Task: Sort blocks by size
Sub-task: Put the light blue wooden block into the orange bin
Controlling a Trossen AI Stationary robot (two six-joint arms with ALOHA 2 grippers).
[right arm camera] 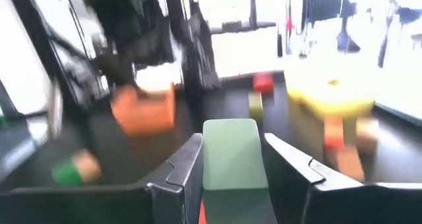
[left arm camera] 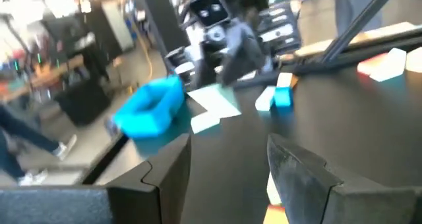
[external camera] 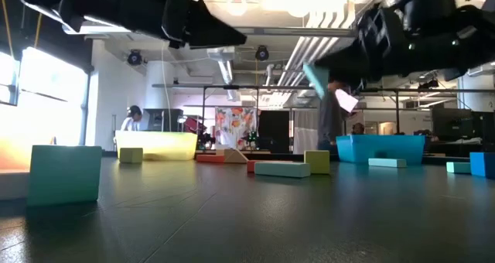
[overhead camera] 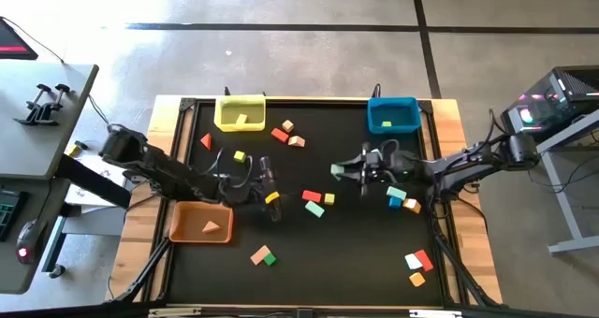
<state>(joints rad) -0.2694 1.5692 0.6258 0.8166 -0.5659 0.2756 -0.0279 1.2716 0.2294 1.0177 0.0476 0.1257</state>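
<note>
Mint-green flat block [right arm camera: 229, 159] sits pinched in the right gripper [overhead camera: 339, 171], lifted above mid-table, probably bound for a bin; left gripper [overhead camera: 272, 202] hovers apart, nothing between its fingers.

arms [overhead camera: 168, 173]: 2, dark, jointed | black cables | angular dark jaws

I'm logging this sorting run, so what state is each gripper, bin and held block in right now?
Right gripper: shut on the mint block, raised above the table.
Mint block: gripped between the fingers, off the table.
Left gripper: open, empty.
Yellow bin: holds one yellow block.
Blue bin: holds one mint piece.
Orange bin: holds one orange wedge.
</note>
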